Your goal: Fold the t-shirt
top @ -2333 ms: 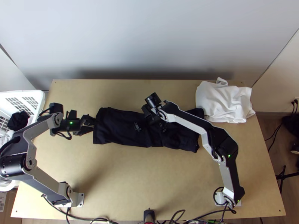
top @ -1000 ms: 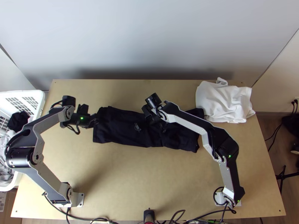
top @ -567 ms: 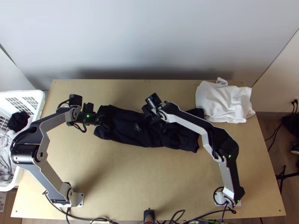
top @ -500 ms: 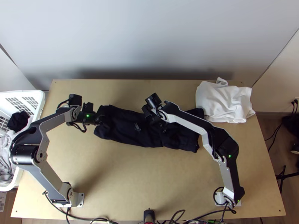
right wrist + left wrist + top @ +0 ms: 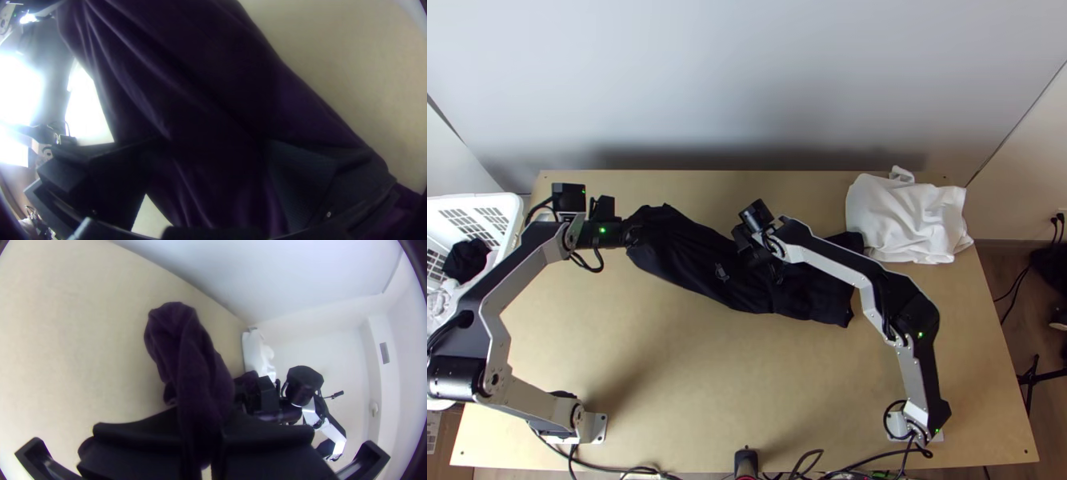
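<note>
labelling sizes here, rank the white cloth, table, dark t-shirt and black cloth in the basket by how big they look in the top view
1. table
2. dark t-shirt, though partly covered
3. white cloth
4. black cloth

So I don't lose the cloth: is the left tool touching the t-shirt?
Touching. The left wrist view shows the left tool shut on the t-shirt, bunched dark cloth running in between its two fingers.
</note>
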